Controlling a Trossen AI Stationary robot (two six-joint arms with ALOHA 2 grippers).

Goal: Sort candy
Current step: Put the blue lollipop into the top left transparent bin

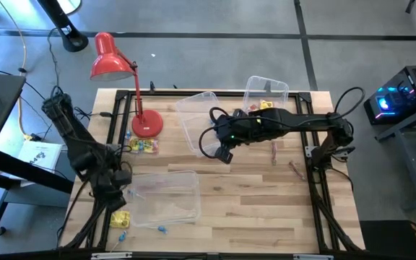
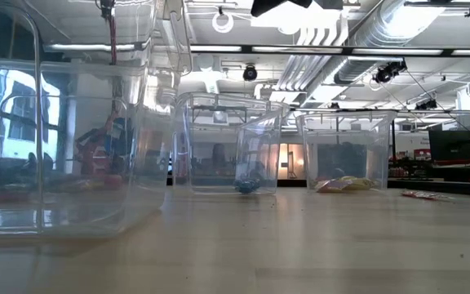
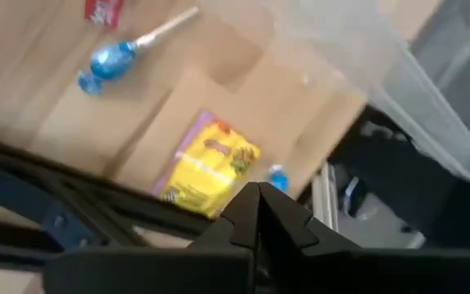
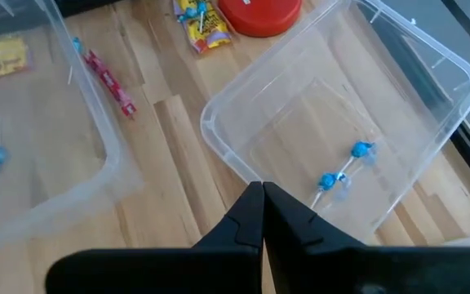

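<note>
Right pincer (image 4: 262,196), closed and seemingly empty, hangs over the centre bin (image 4: 341,122) holding blue candies (image 4: 345,167); descending carelessly, it could strike the rim and shift it.

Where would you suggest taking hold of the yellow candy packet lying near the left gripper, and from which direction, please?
I would grip the yellow packet across its narrow width, near the middle, coming straight down from above. It lies flat on the wooden table, so no side approach gets under it, and its long edges give two parallel faces. The left gripper, fingers together, would have to open first.
</note>
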